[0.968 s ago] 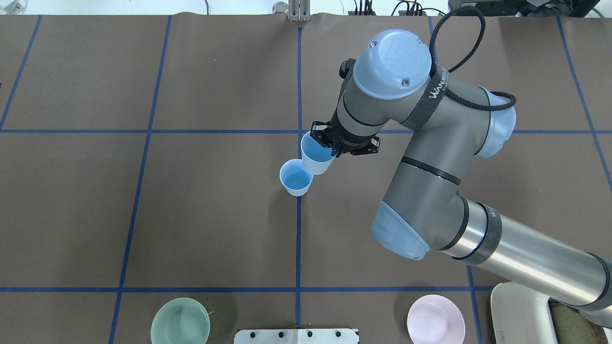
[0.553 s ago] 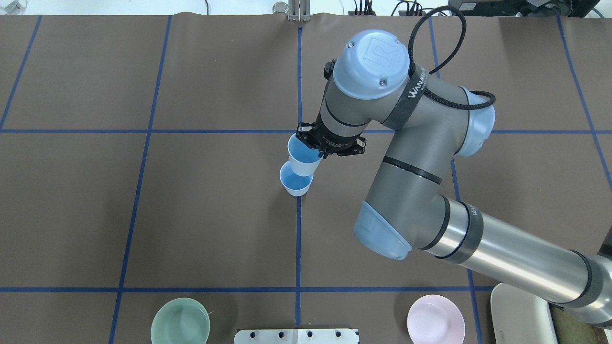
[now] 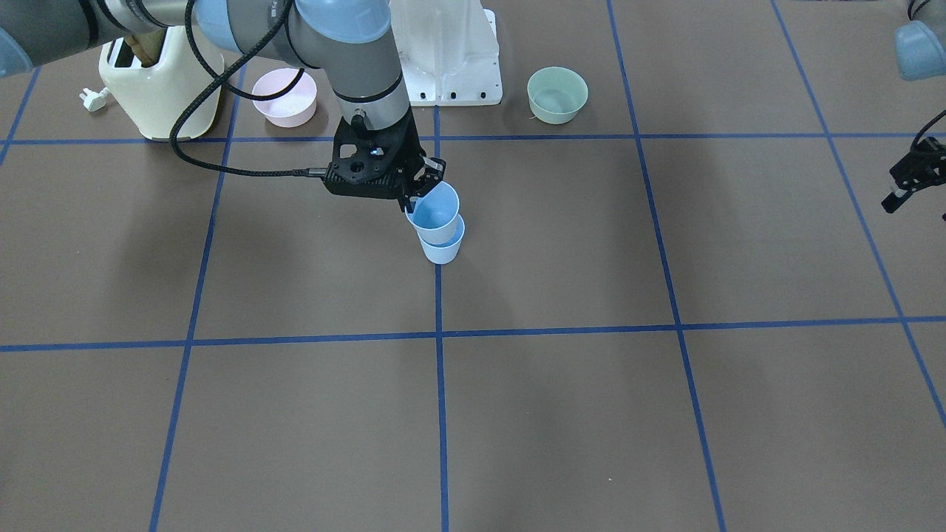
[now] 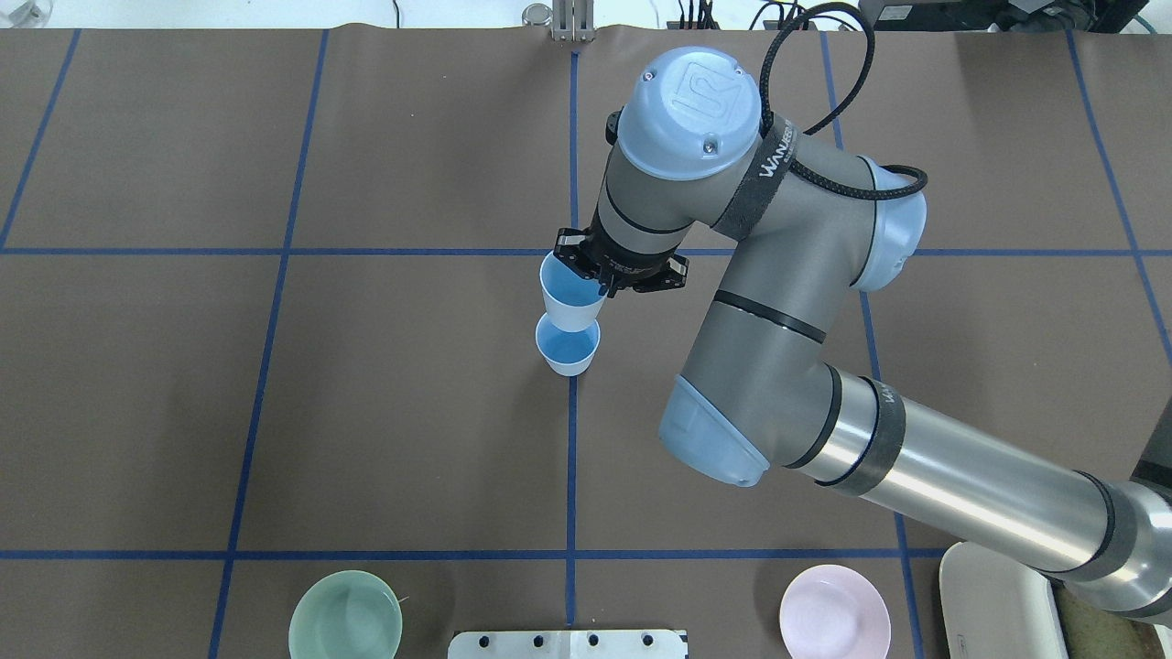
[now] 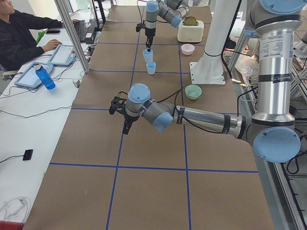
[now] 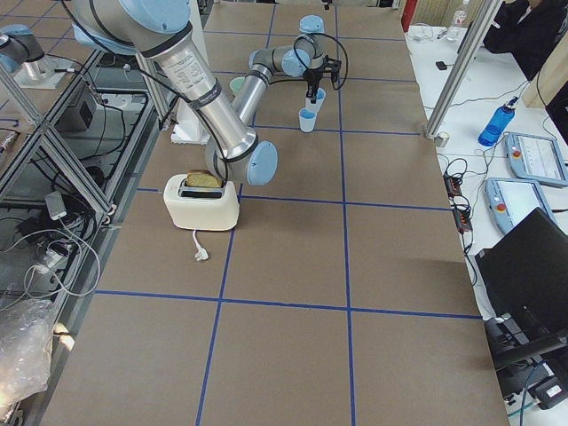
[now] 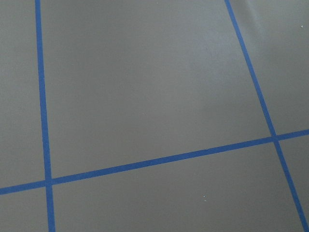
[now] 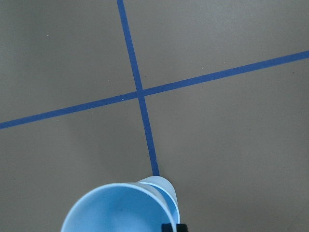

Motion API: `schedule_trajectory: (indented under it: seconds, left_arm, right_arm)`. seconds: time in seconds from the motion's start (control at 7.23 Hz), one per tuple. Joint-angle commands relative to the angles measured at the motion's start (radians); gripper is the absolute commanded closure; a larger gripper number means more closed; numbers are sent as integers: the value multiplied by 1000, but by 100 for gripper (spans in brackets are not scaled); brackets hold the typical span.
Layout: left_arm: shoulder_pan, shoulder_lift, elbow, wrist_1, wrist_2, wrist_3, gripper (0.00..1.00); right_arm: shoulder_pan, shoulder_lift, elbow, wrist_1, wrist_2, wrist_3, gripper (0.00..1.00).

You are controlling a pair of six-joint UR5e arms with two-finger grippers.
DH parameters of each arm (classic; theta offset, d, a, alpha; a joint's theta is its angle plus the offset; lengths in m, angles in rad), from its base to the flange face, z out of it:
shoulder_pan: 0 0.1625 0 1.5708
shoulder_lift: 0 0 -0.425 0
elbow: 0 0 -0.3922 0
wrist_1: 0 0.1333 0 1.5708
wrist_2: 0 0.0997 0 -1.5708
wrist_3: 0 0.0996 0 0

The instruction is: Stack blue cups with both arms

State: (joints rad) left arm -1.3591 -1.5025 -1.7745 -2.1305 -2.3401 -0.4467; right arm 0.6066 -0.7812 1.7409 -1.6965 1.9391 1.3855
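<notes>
Brown table (image 4: 275, 412): right pincer (image 4: 591, 277), clamped on held cup (image 4: 566, 304), shifted leftward, now nearly over standing cup (image 4: 568, 353).

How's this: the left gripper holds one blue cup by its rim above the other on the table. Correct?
No. The right gripper holds the upper blue cup by its rim above the lower blue cup on the table; the overhead exterior view shows it.
</notes>
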Motion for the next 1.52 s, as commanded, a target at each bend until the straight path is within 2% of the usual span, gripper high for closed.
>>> schedule_trajectory:
  seconds: [0.0, 1.38]
  left_arm:
    - [-2, 15, 1, -34, 1, -4, 2]
    - [0, 13, 1, -34, 1, -6, 2]
  right_arm:
    - [1, 0, -17, 4, 0, -5, 100]
    - [-24, 8, -23, 9, -15, 14, 100]
